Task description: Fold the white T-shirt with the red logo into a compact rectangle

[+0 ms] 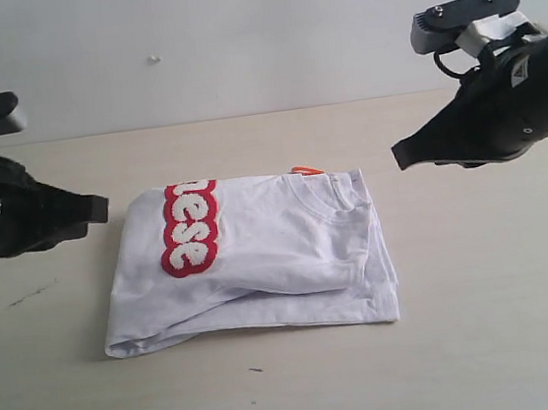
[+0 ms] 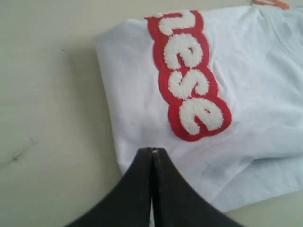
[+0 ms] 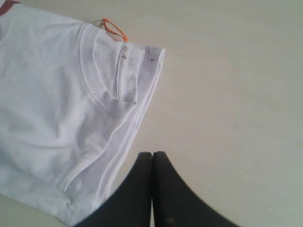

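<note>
At the left of the bench, your left end effector [image 1: 96, 209] hangs with its two fingers pressed together, pinching nothing. In the exterior view it sits just off the shirt's left edge. In its wrist view the closed tips overlap the shirt's border, and you cannot tell from that whether they touch the cloth. On the right side, your right end effector [image 1: 399, 156] is likewise pressed together and empty. It is off the shirt's right edge, with bare bench under it in its wrist view.

Between the two lies the white T-shirt [image 1: 280, 254], flat on the bench [image 1: 492, 289] as a rough rectangle. Its left and right edges are fairly straight. Its near edge shows stacked layers, with one rounded fold bulging along it. The ribbed collar [image 1: 327, 194] lies at the far right corner, and the orange tag [image 1: 306, 171] pokes out over the far edge beside it. The red logo [image 1: 190, 229] runs along the left side, from the far edge toward you.

You have open bench on all four sides of the shirt, widest on the near side and to the right.

Count: two end effectors, one shirt, one logo showing three whole letters and part of a fourth, one tag.
</note>
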`<action>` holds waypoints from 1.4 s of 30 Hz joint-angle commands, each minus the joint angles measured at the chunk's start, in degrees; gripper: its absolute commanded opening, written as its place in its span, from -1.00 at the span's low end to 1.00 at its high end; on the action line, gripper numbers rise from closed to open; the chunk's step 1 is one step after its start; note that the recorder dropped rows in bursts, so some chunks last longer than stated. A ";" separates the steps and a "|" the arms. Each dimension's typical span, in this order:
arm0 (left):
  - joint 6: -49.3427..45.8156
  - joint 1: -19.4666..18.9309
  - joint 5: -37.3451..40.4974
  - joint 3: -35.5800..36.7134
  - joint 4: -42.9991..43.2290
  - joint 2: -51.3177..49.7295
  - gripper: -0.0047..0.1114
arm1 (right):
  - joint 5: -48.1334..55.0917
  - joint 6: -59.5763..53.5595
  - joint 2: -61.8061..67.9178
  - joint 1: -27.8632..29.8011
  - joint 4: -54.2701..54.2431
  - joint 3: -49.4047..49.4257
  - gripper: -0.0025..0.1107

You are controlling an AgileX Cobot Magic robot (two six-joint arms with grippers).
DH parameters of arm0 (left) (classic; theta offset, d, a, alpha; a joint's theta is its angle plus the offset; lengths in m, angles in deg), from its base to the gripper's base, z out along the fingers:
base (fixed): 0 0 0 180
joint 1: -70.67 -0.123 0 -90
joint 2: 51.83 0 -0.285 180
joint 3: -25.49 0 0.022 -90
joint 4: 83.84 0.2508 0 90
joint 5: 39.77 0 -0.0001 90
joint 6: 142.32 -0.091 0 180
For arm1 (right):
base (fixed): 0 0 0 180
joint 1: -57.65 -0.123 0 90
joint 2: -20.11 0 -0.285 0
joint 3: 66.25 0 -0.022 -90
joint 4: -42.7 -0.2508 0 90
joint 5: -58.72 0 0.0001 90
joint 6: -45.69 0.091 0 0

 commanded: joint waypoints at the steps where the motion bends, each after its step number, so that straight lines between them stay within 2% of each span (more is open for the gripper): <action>1: 0.33 0.08 -11.19 7.62 -3.45 4.17 -0.91 | -3.14 2.32 -3.52 -0.13 0.41 3.76 -0.96; 7: 0.33 1.30 -19.01 14.84 -5.80 8.66 -0.91 | -6.62 3.45 -8.95 -0.13 0.41 9.19 -0.96; 15: 1.62 6.95 -25.60 21.01 -5.80 14.15 -0.91 | -9.34 5.83 -16.51 -0.13 0.01 15.06 -0.96; 21: 2.28 9.62 -29.25 25.29 -5.80 19.41 -0.91 | -10.67 6.44 -21.59 -0.13 0.01 17.63 -0.96; 30: 4.98 9.87 -30.46 28.52 -5.69 25.59 -0.91 | -9.80 11.42 -26.19 -0.13 0.01 17.63 -0.96; 42: 4.98 9.87 -30.06 28.52 -5.69 25.86 -0.91 | -9.79 11.42 -26.53 -0.13 -0.09 17.63 -0.96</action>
